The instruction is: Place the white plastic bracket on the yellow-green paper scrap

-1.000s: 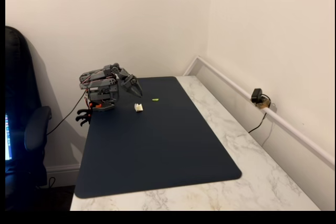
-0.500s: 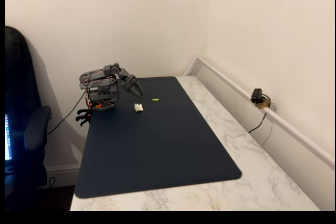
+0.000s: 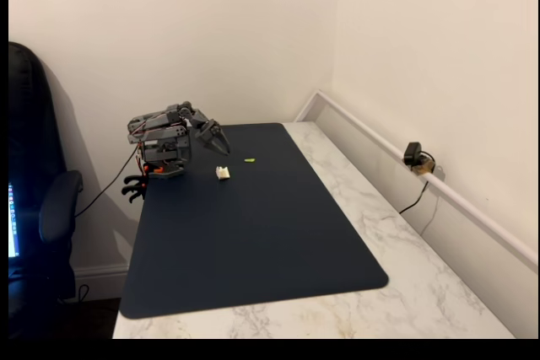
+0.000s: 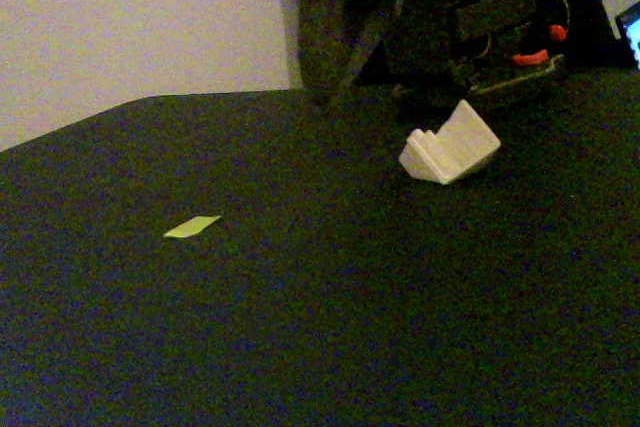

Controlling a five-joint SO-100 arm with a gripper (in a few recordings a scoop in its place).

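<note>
Off-white plastic against dark blue: the white plastic bracket (image 3: 223, 173) lies free on the mat (image 3: 253, 233) covering the table (image 3: 422, 292), nothing touching it. In the wide fixed view the tool (image 3: 218, 142) hangs just above the mat's far left corner, folded close to the arm's base, with the bracket a short way toward the camera and slightly left of its tip. I cannot tell whether the jaws stand apart or together — they read as one dark wedge at this size — but nothing is held between them.

The yellow-green paper scrap (image 3: 250, 159) lies flat on the mat near the bracket, to its right and a little farther back in that view; the two are apart, not touching. So the coming reach is, by my judgement, a short drop forward onto the bracket, then a short carry sideways to the scrap.

The low fixed view (image 4: 449, 145) adds what the wide one cannot: the bracket sits tipped, with a broad flat face slanting up to the right and stepped ridges on its left end, its long axis running roughly left to right there. The scrap (image 4: 192, 226) reads as a thin slanted sliver, well to the bracket's left from this side. The tool (image 4: 345, 22) shows as a dark blurred shape behind the bracket.
</note>
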